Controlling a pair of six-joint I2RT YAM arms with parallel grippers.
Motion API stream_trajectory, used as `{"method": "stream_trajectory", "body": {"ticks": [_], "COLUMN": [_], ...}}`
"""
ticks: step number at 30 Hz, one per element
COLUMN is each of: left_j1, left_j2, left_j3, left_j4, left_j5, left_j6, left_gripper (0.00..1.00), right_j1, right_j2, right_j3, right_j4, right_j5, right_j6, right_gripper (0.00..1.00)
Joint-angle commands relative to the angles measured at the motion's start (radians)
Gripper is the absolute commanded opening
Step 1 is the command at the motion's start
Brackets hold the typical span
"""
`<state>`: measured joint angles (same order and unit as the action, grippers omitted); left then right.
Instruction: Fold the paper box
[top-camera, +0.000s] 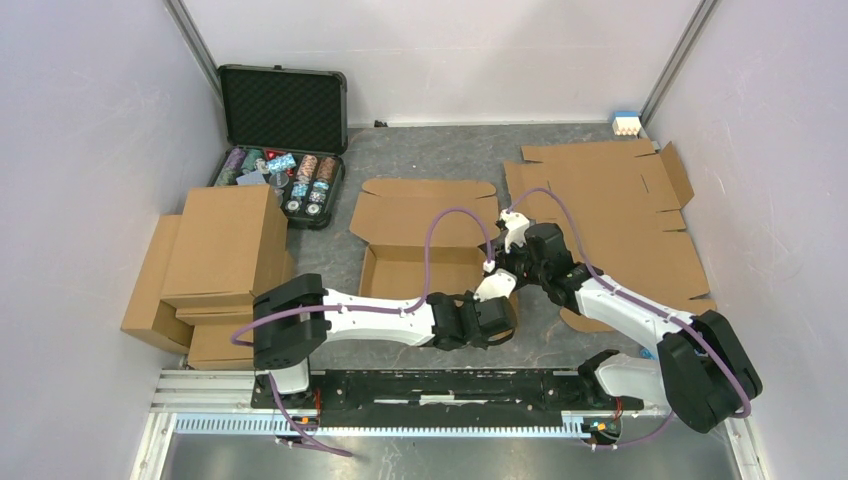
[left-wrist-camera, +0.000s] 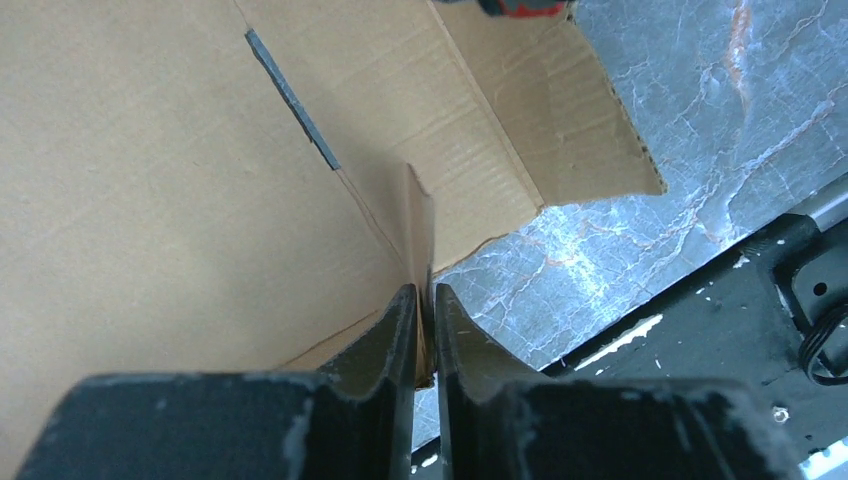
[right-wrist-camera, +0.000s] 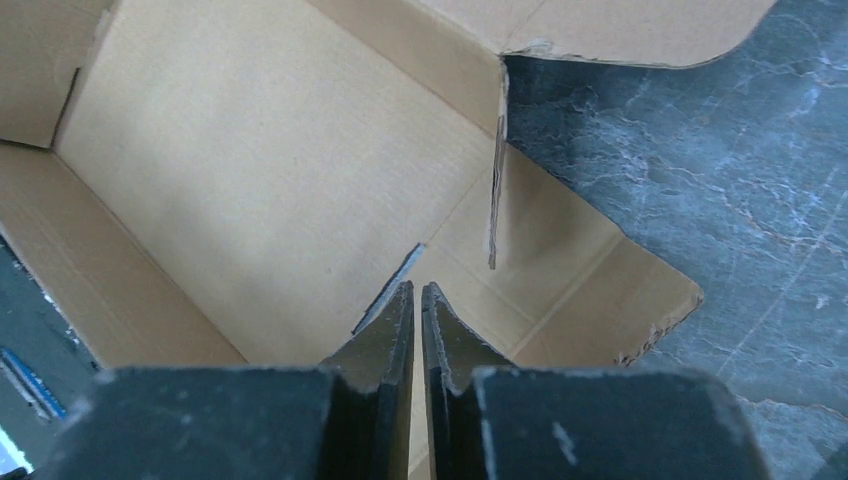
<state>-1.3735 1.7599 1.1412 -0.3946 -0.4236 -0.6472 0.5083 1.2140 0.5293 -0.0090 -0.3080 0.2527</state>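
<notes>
The paper box (top-camera: 420, 265) sits in the middle of the table (top-camera: 440, 150), just ahead of both my arms; its floor is flat and its far, left and near walls look raised. My left gripper (left-wrist-camera: 425, 300) is pinched on a thin upright tab (left-wrist-camera: 420, 215) at the near right corner; my right gripper (right-wrist-camera: 417, 295) hangs over the right end with its jaws nearly together and nothing between them. I would call this about halfway. The right side flap (right-wrist-camera: 590, 290) lies flat on the table and is not yet folded over the corner tabs; the lid (top-camera: 425, 205) lies open on the far side, so closing it also remains.
</notes>
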Motion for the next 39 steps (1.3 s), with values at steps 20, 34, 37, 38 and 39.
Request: {"method": "stream_trajectory", "body": {"ticks": [20,34,37,38,39], "left_j1": [-0.004,-0.002,-0.002,-0.002,-0.002], "left_j2": [0.002,0.020,0.022,0.024,0.027], "left_j3": [0.031,0.061,0.066,0.070,0.073], "left_j4": [-0.015,-0.043,-0.046,-0.048,-0.050], "left_j5": [-0.029,-0.030,-0.026,-0.026,-0.026], "left_j6": [-0.193,-0.212,-0.210,-0.209,-0.209], "left_gripper": [0.13,0.14,0.15,0.15,0.15], "right_j1": [-0.002,-0.002,-0.002,-0.002,-0.002], "right_j2": [-0.265,-0.267,-0.303,-0.312,-0.318], "right_j3": [-0.013,0.003,0.029,0.039,0.048], "right_j4": [-0.279,-0.229,-0.240,-0.243,-0.248], "right_j5": [0.331,0.184,0.150,0.133,0.121], "right_j6": [-0.059,-0.011,0.003,0.009,0.014], "right_gripper": [0.58,0.00,0.00,0.00,0.00]}}
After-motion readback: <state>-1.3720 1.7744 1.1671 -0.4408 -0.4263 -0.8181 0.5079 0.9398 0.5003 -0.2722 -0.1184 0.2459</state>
